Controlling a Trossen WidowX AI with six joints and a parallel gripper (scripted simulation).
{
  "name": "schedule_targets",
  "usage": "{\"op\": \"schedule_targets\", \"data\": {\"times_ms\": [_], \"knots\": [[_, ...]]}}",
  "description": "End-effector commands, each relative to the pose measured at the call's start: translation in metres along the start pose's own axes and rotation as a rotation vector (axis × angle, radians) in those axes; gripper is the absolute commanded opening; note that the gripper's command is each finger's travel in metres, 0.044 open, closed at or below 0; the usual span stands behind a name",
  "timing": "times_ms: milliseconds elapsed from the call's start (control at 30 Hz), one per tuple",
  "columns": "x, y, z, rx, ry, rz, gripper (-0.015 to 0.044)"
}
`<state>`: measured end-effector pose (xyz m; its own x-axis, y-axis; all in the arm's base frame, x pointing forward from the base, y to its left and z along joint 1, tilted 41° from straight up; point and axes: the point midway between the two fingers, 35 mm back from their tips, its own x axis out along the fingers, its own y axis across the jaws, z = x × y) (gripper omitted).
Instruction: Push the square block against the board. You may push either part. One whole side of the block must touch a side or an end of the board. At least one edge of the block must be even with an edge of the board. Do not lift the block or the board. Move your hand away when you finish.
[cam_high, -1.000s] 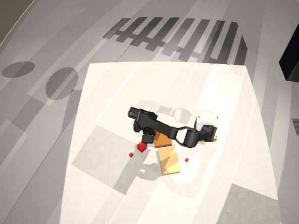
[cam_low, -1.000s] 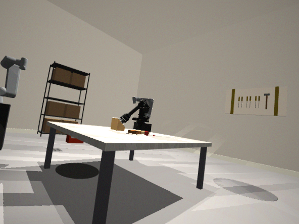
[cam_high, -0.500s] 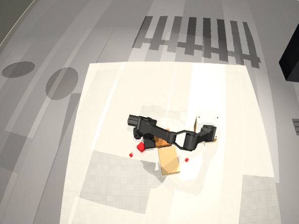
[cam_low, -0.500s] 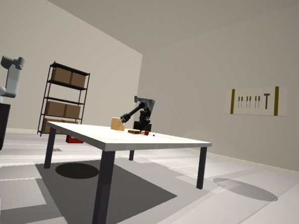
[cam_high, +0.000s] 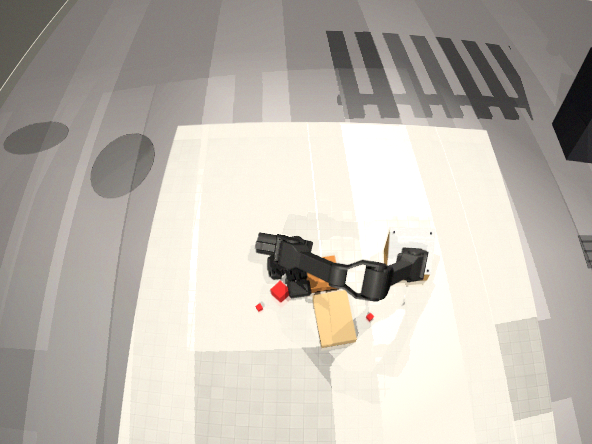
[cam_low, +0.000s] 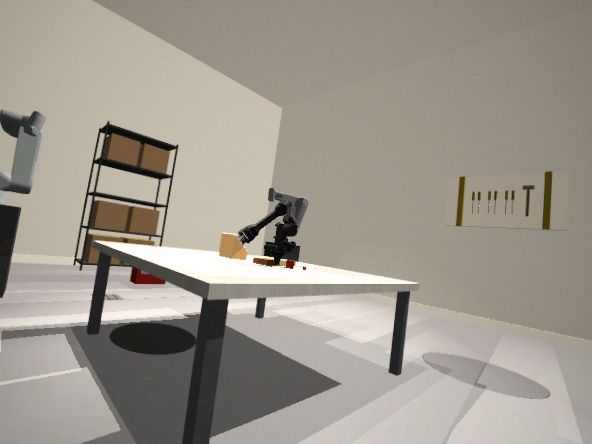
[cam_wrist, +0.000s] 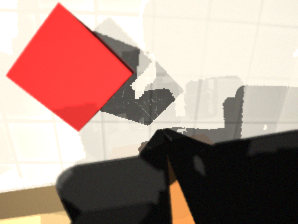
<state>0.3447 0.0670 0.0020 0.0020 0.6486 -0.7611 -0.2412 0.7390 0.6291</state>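
Block, square: coloured plain orange (cam_high: 320, 284). Board: finished in pale tan (cam_high: 336, 320). Cubes: coloured solid red, the large one (cam_high: 280, 291) (cam_low: 290, 264) (cam_wrist: 70, 67) included. Bench (cam_high: 250, 180) (cam_low: 310, 287): topped in cream, patterned with faint grid lines. Arm (cam_high: 312, 265) (cam_low: 267, 220): finished in black.

The robot arm (cam_high: 317, 266) (cam_low: 270, 217) was mostly black, with thick, rounded joints. One link had an open, fork-like shape before a round, drum-like joint. Its gripper (cam_high: 300, 288) (cam_low: 277, 262) (cam_wrist: 162, 134) was also black, with blocky parts and fingers that became narrow at the tips.
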Motion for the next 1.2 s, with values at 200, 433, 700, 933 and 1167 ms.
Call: {"op": "schedule_targets", "data": {"times_ms": [200, 433, 700, 933, 1167], "knots": [[0.002, 0.001, -0.010, 0.004, 0.004, 0.005, 0.0000], [0.002, 0.000, -0.015, 0.004, 0.005, 0.005, 0.0000], [0.002, 0.000, -0.022, 0.004, 0.005, 0.005, 0.0000], [0.002, 0.000, -0.027, 0.004, 0.005, 0.005, 0.0000], [0.002, 0.000, -0.030, 0.004, 0.005, 0.005, 0.0000]]}}
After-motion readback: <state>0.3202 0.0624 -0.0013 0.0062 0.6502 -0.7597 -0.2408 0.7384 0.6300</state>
